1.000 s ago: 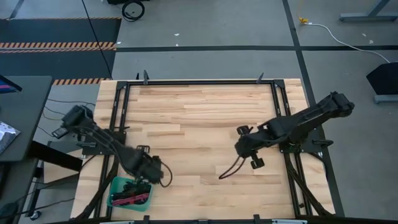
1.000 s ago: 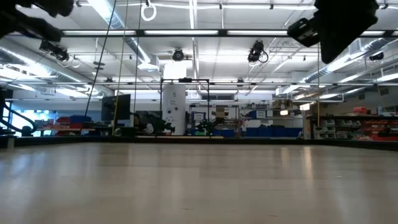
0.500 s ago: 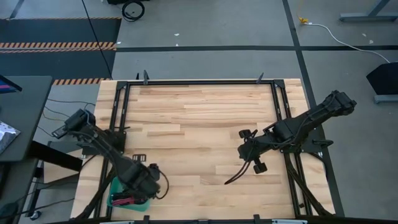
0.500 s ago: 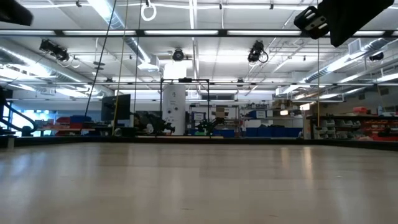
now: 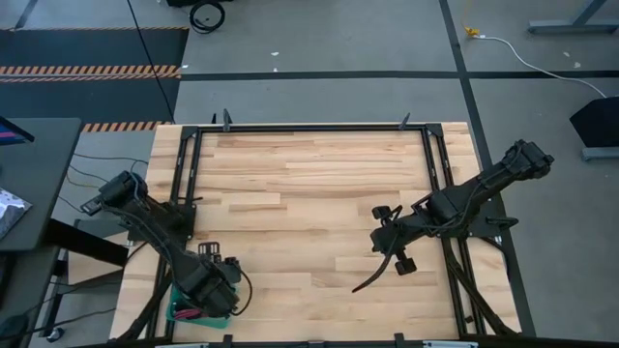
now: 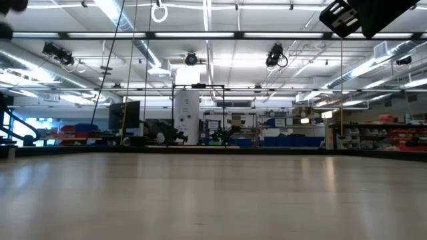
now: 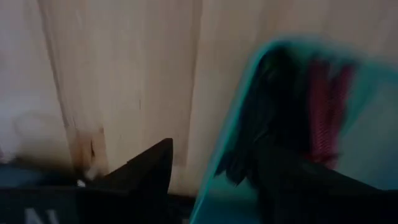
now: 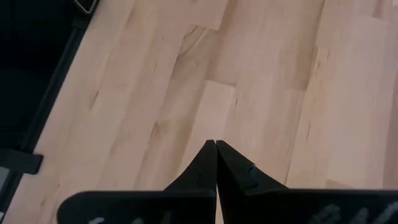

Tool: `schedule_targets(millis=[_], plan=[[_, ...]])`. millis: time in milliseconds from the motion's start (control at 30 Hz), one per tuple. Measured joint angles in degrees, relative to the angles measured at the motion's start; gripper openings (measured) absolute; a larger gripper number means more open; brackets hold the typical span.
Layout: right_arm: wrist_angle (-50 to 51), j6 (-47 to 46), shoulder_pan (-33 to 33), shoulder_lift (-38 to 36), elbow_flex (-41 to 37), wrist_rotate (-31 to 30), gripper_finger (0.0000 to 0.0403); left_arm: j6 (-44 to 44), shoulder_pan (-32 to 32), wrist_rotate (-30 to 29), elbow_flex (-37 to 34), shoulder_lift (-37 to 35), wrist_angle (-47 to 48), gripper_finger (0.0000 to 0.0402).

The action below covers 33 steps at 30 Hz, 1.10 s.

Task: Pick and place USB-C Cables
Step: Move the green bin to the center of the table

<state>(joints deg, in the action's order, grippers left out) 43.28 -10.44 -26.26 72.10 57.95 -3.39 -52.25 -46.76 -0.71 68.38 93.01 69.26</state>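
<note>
- where my left gripper [image 5: 221,295] hangs at the near left corner of the table [image 5: 309,184], its fingers [image 7: 149,171] stand spread apart with nothing between them.
- one left finger is over bare wood, the other over the teal tray [image 7: 231,118]; the tray's rim runs between the two.
- usb-c cables lie inside that tray: a black bundle [image 7: 273,93] nearest the rim and a red bundle [image 7: 323,99] just beside it, farther in. the wrist view is smeared, so i cannot tell how many bundles there are.
- from above, my left arm covers most of the tray; only its outer corner shows past the wrist.
- my right gripper [image 8: 215,143] is pressed together, fingertips meeting in a point, above bare planks on the right half of the table.
- a thin dark cable [image 5: 363,283], part of my right gripper's own wiring, loops out toward the near edge over the wood. the right wrist view does not show the cable at the fingertips; the high view shows it running from the gripper.
- the two grippers are well apart, with open table between them.
</note>
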Motion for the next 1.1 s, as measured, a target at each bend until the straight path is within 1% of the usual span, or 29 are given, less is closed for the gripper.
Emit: schedule_targets(millis=[133,233,300,367,433,533,600,667,800,933,1100], plan=[[-0.2,-0.1,-1.4,0.0,0.0,0.0,0.0003,0.0,0.0,4.5,-5.8,0.0,-4.5,0.0233],[-0.2,-0.1,-1.8,0.0,0.0,0.1,0.0003,0.2,0.0,4.8,-9.5,0.0,-7.8,0.0217],[-0.3,-0.1,-1.9,0.0,0.0,0.1,0.0003,1.7,0.1,4.8,-12.0,0.0,-11.3,0.0197],[-0.7,-0.1,-1.9,0.0,0.0,0.1,0.0003,2.6,0.4,4.9,-14.4,0.0,-14.7,0.0169],[-1.2,-0.1,-1.9,0.0,0.0,0.1,0.0003,2.9,1.2,5.3,-16.5,0.0,-17.5,0.0132],[-1.6,0.0,-1.9,0.0,0.0,0.0,0.0003,3.4,3.1,5.3,-18.1,0.0,-19.4,0.0067],[-1.7,0.0,-1.9,0.0,0.0,0.0,0.0003,5.2,5.1,4.8,-18.3,0.0,-19.7,0.0024],[-1.7,0.0,-1.9,0.0,0.0,0.0,0.0003,7.6,7.7,3.3,-18.3,0.0,-20.3,0.0012],[-1.7,-0.1,-1.9,0.0,0.0,0.0,0.0003,15.9,14.5,-0.2,-18.2,0.0,-23.6,0.0016],[-2.9,-1.2,-1.9,0.0,0.0,0.7,0.0003,23.5,24.6,-3.8,-18.2,0.0,-32.0,0.0008],[-3.4,-1.3,-2.6,0.0,0.0,1.9,0.0003,33.5,37.0,-4.1,-18.2,0.0,-41.3,0.0007]])
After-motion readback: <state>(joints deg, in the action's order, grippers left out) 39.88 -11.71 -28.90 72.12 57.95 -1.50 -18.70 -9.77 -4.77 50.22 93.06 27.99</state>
